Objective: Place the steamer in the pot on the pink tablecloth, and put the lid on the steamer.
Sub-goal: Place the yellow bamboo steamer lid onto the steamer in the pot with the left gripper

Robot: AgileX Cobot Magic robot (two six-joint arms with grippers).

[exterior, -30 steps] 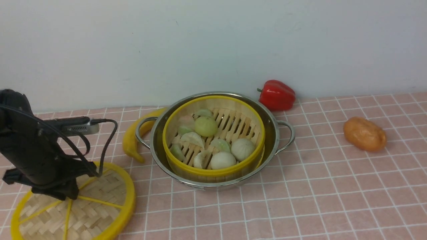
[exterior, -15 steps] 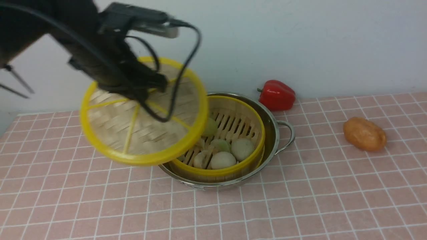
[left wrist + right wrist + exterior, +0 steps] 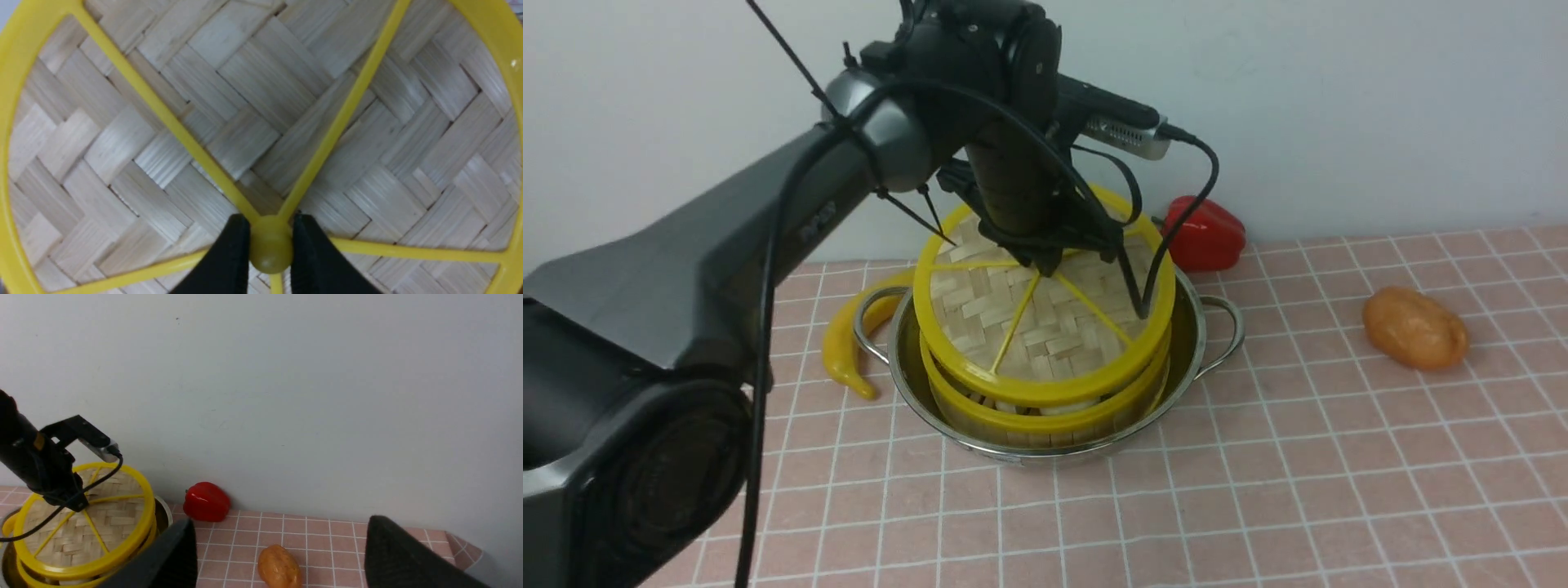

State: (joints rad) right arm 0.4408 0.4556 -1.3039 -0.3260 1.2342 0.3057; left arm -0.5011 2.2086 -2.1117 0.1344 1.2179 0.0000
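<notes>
**Lid carried over steamer, not yet seated**

Nearest the camera, the tablecloth point(image 3: 1258, 490) lay bare at the near left, where the lid had rested a second before. The pot point(image 3: 1205, 343) stood mid-cloth, unmoved, with the steamer point(image 3: 1045, 420) inside it. The lid point(image 3: 1037, 327) had been lifted, swung across and hung directly over the steamer. It was tilted, its near edge just above the steamer's rim with a thin gap showing. The steamer's inside, open to view a second before, was all but covered. Judgement: steamer placement complete; lid placement in its last stage, wanting levelling, lowering and release. Behind, the pepper point(image 3: 1202, 233) stayed at the wall point(image 3: 1339, 122).

The front view hid the grip behind the wrist. The left wrist view showed the left gripper point(image 3: 270, 228) with its jaws clamped on the lid's hub point(image 3: 269, 257). The right arm was absent from the front view. The right wrist view showed the right gripper point(image 3: 281, 519) with its jaws wide apart, holding nothing, well apart from the pot.
</notes>
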